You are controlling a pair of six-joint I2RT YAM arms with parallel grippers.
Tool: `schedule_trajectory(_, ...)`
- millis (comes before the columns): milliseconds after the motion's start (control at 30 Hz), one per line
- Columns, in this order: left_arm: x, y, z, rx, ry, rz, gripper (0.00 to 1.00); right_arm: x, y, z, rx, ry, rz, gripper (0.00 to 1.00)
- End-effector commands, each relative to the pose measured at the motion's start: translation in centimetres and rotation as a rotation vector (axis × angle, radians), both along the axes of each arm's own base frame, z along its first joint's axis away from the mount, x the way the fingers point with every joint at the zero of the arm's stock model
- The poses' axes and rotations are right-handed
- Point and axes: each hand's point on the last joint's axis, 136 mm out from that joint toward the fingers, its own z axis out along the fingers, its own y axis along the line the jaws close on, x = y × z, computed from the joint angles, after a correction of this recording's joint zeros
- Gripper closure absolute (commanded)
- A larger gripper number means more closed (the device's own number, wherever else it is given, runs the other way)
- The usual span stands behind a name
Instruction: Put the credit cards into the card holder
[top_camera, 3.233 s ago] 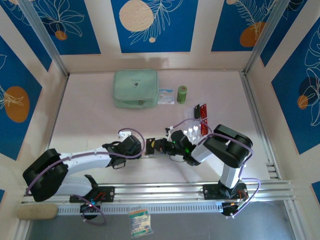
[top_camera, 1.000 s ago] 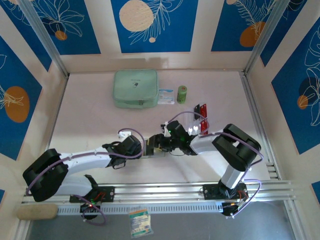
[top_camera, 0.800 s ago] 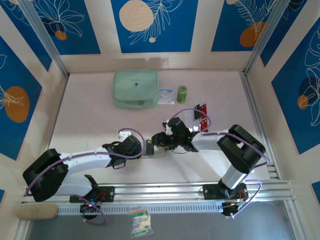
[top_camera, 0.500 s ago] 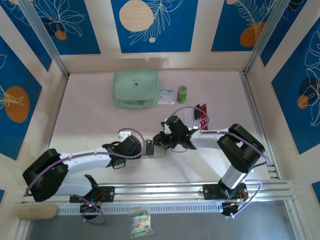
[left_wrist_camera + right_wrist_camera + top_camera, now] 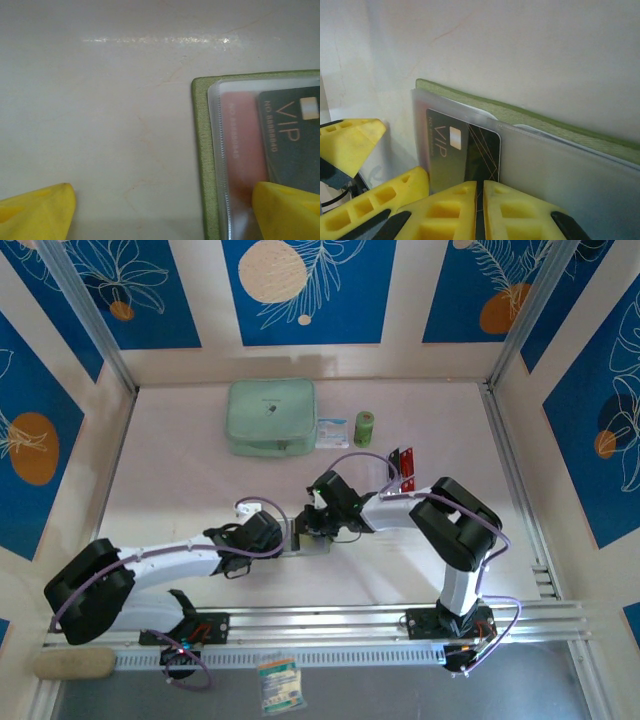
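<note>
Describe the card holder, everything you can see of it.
The card holder is an olive-green wallet lying open and flat on the pale table. Frosted clear sleeves cover its inside; a red card shows through one, a black VIP card overlapping it. The open left claw has one finger over its edge; the slightly open right claw meets the black card.

Top cam overhead on table (image 5: 180, 480), both wrist cams v close on card holder (image 5: 204, 150)

Pale table (image 5: 200, 490) bears mint pouch (image 5: 271, 417), green roll (image 5: 364, 428), card holder (image 5: 202, 150).
</note>
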Motion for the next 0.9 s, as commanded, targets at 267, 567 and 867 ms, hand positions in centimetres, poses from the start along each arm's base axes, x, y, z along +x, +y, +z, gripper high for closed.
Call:
schedule_trajectory(267,0.3,1.1,1.8,0.023,-0.037,0.03,0.09,-0.8,0.5,2.0,-0.009,-0.009,0.048,0.87)
schedule_trajectory(567,-0.3,3.5,1.1,0.094,-0.006,0.117,0.09,-1.2,-0.8,1.9,-0.114,-0.034,0.055,0.88)
schedule_trajectory(867,-0.5,3.8,0.0,0.125,0.032,0.12,0.08,-1.7,0.0,0.8,-0.157,-0.031,0.086,0.89)
